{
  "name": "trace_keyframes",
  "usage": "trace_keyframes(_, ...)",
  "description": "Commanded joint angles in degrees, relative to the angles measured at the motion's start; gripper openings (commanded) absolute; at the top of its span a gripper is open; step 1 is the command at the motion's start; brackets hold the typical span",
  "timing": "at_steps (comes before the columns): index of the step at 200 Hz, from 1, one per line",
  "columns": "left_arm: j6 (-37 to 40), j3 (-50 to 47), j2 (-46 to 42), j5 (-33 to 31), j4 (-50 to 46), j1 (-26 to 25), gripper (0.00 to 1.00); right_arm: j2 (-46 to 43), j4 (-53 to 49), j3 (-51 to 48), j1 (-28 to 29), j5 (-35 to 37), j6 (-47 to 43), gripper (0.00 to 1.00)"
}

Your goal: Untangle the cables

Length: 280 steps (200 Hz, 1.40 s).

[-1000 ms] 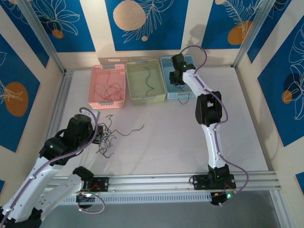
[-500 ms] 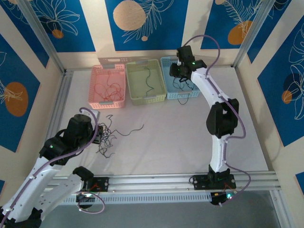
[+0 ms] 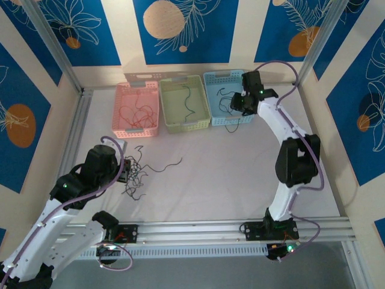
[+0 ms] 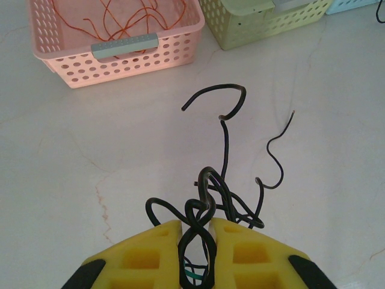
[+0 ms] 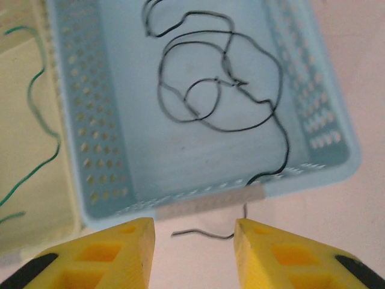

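The left fingers [image 4: 168, 235] were pinched almost closed on the tangled clump of thin black cables [image 4: 224, 180], with loose strands curling out ahead of them across the white table [image 4: 72, 156]. Farther ahead stood a pink perforated plastic basket [image 4: 120, 57] of red wires [image 4: 108, 12], with a pale green basket [image 4: 264, 27] to its right. The left arm was raised, reaching forward. The right arm stretched far, wrist tipped down. The right fingers [image 5: 139, 241] were partly open and held nothing, above the near rim of the light blue basket [image 5: 102, 150]. A coiled black wire [image 5: 226, 60] lay inside, its tail draped over that rim between them.
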Motion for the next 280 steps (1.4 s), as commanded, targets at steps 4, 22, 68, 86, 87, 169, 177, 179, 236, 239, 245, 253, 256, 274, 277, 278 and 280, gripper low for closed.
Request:
trace_keyframes(4, 0.66, -0.41, -0.25, 0.44, 0.98, 0.47, 0.00, 8.49, -9.94, 11.41, -0.36, 0.46, -0.16, 0.39)
trace_keyframes(22, 0.67, -0.38, 0.03, 0.69, 1.01, 0.43, 0.00, 14.90, -15.15, 20.28, -0.86, 2.84, -0.45, 0.39)
trace_keyframes(68, 0.80, -0.49, 0.09, 1.24, 1.20, 0.48, 0.00, 25.99, -16.74, 35.08, -1.51, 5.61, -3.66, 0.39)
trace_keyframes(86, 0.81, -0.50, 0.31, 1.43, 1.20, 0.45, 0.00, 30.78, -16.22, 41.58, -1.61, 6.46, -5.06, 0.40)
trace_keyframes(87, 0.83, -0.50, 0.29, 1.44, 1.20, 0.48, 0.00, 30.94, -16.21, 41.97, -1.59, 6.46, -5.12, 0.40)
trace_keyframes(169, 0.84, -0.68, 1.23, 1.62, 1.38, 0.48, 0.00, 43.39, -10.89, 52.12, -2.38, 10.32, -9.10, 0.40)
trace_keyframes(177, 0.92, -0.68, 1.27, 1.70, 1.38, 0.46, 0.00, 43.85, -10.24, 52.14, -2.41, 10.03, -9.58, 0.40)
trace_keyframes(179, 0.93, -0.68, 1.31, 1.70, 1.38, 0.49, 0.00, 43.98, -10.17, 52.25, -2.38, 9.93, -9.68, 0.40)
trace_keyframes(236, 0.88, -0.68, 1.26, 1.70, 1.38, 0.59, 0.00, 47.20, -8.35, 54.62, -2.83, 8.60, -10.72, 0.28)
trace_keyframes(239, 0.93, -0.68, 1.32, 1.70, 1.38, 0.64, 0.00, 47.19, -8.17, 54.65, -2.90, 8.32, -10.56, 0.27)
trace_keyframes(245, 0.94, -0.68, 1.33, 1.79, 1.42, 0.64, 0.00, 47.19, -7.94, 54.90, -3.02, 7.94, -10.32, 0.25)
trace_keyframes(253, 0.85, -0.68, 1.41, 1.79, 1.47, 0.62, 0.00, 47.19, -7.75, 55.18, -2.99, 7.40, -10.24, 0.19)
trace_keyframes(256, 0.86, -0.68, 1.40, 1.87, 1.47, 0.60, 0.00, 47.19, -7.77, 55.52, -3.03, 7.35, -10.31, 0.17)
trace_keyframes(274, 0.93, -0.68, 1.49, 1.94, 1.47, 0.61, 0.00, 46.57, -8.38, 56.75, -2.69, 7.41, -10.65, 0.02)
trace_keyframes(277, 0.93, -0.67, 1.51, 1.90, 1.47, 0.67, 0.00, 46.31, -8.38, 56.80, -2.60, 7.43, -10.63, 0.01)
trace_keyframes(278, 0.94, -0.67, 1.50, 1.93, 1.47, 0.72, 0.00, 46.26, -8.39, 56.74, -2.57, 7.48, -10.67, 0.00)
trace_keyframes(280, 0.94, -0.68, 1.50, 1.96, 1.47, 0.69, 0.00, 45.99, -8.34, 56.74, -2.55, 7.49, -10.70, 0.00)
